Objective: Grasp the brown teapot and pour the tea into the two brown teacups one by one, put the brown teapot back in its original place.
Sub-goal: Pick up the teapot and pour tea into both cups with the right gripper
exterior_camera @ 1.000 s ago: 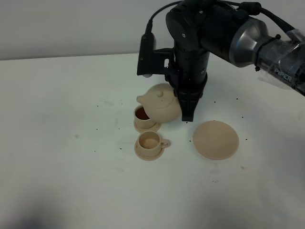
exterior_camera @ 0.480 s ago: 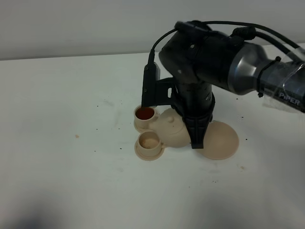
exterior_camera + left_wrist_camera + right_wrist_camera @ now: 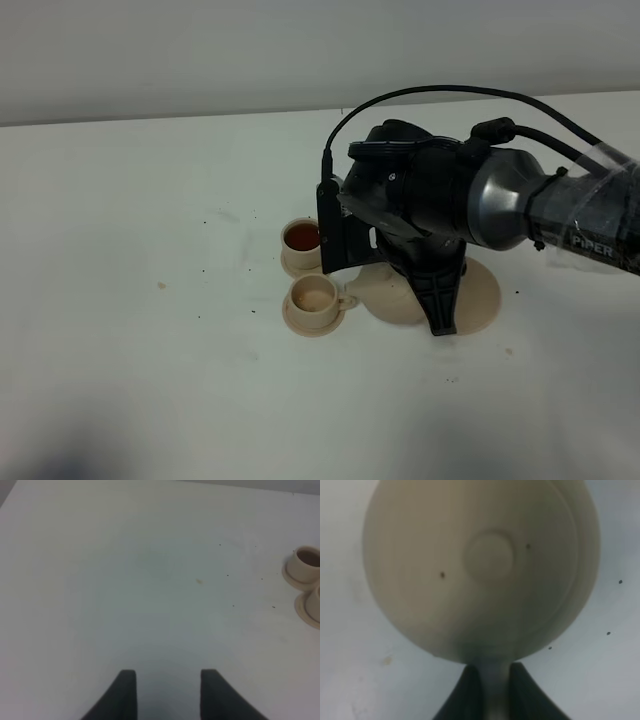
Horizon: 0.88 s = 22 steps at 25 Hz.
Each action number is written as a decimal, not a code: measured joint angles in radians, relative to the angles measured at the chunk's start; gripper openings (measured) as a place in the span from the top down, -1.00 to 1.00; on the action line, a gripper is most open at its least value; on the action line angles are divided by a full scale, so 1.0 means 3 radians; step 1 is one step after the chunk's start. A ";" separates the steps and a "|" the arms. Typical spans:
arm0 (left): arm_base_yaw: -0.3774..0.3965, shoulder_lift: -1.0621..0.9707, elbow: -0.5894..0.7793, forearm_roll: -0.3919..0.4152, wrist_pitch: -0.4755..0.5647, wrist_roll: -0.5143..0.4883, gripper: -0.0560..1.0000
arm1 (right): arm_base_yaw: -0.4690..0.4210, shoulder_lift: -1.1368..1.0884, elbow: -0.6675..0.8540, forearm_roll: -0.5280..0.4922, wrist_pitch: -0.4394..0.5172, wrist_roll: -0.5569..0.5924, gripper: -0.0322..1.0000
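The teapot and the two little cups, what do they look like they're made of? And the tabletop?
Teapot: probably ceramic, pale tan and matte; its smooth rounded body shows soft shading, no sharp glints. Far cup and near cup: likely the same matte tan ceramic, judging by colour and thick rims. Tabletop: smooth, white, perhaps laminate or painted board; unclear which.

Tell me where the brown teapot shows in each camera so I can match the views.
Exterior high: brown teapot mostly hidden behind the right arm, right of the tea-filled teacup.
Left wrist: not in view.
Right wrist: fills much of the upper frame, seen from above, handle in the right gripper.
Shared landmark: tea-filled teacup, also at the left wrist frame's edge; absent from right wrist.
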 joint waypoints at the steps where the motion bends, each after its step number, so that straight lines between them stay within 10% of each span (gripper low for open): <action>1: 0.0000 0.0000 0.0000 0.0000 0.0000 0.0000 0.28 | 0.0000 0.0000 0.0011 -0.0032 -0.0026 0.0008 0.73; 22: 0.0000 0.0000 0.0000 0.0000 0.0000 0.0000 0.28 | 0.0261 0.0075 0.0018 -0.0816 -0.0233 -0.0047 0.73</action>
